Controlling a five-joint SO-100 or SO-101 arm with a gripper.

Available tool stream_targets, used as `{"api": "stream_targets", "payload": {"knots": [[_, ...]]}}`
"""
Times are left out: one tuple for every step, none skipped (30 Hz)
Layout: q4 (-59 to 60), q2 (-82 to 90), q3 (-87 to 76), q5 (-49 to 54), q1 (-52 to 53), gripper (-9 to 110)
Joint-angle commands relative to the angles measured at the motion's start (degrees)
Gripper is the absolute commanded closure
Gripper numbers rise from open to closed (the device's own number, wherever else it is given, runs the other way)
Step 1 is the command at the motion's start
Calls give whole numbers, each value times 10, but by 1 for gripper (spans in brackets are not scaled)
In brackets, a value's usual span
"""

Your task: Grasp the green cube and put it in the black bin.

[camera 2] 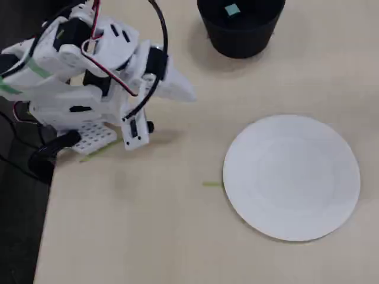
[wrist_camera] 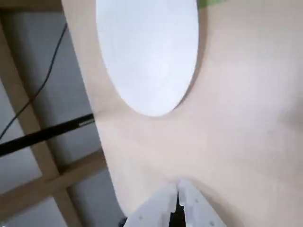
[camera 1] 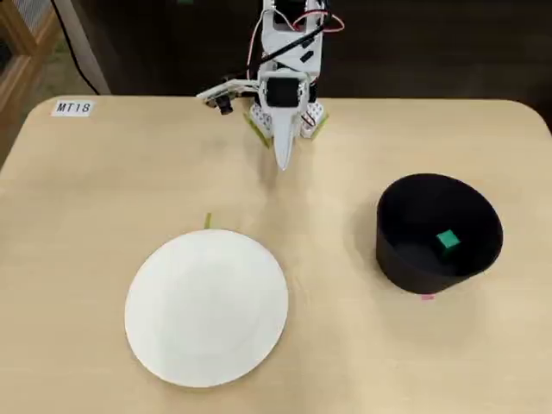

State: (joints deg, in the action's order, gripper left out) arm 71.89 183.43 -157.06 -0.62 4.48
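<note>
The green cube (camera 1: 447,240) is seen lying on the floor of the black bin (camera 1: 405,259), clear of the walls, with nothing touching it. In the other fixed view the same cube (camera 2: 232,10) is shown as a pale green square inside the bin (camera 2: 240,38), which is cut off by the top of the picture. The bin is placed near the right edge of the desk (camera 1: 345,345) as one fixed view shows it, about midway between the far and near edges. A small pink mark (camera 1: 427,297) is visible on the desk just at the bin's near side.

The white plate (camera 1: 207,306) is set well apart from the bin, toward the near edge and left of the middle in that fixed view, and it is bare. A thin green tape strip (camera 1: 208,222) is seen just at the plate's far rim. In the wrist view the plate (wrist_camera: 149,52) appears as a tall white oval at the top.

The tool (camera 1: 282,161) is held at the far edge of the desk, by the arm's base, pointing down over bare desk and well apart from both bin and plate. Its two white fingers are closed together with only a dark slit between them, as shown in the wrist view (wrist_camera: 177,189), and nothing is held. A label reading MT18 (camera 1: 72,108) is stuck near the far left corner.
</note>
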Motion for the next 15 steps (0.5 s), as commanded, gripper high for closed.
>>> {"api": "stream_targets", "payload": {"knots": [[-11,2,-6,-1,-13,102],[-11,2,-13,-2,-18,102],[-11,2,-19,-3,-22,102],[-14,2,-25,-3,-26,102],[-17,2,-32,-3,-30,102],[-18,2,-37,-3,-31,102],[-19,2,-40,-3,-32,102],[-20,2,-45,-1,-32,102],[-23,2,-48,2,-32,102],[-25,2,-54,3,-32,102],[-27,2,-59,4,-32,102],[-30,2,-65,4,-32,102],[-31,2,-70,5,-32,102],[-31,2,-76,5,-32,102],[-31,2,-81,6,-32,102]]}}
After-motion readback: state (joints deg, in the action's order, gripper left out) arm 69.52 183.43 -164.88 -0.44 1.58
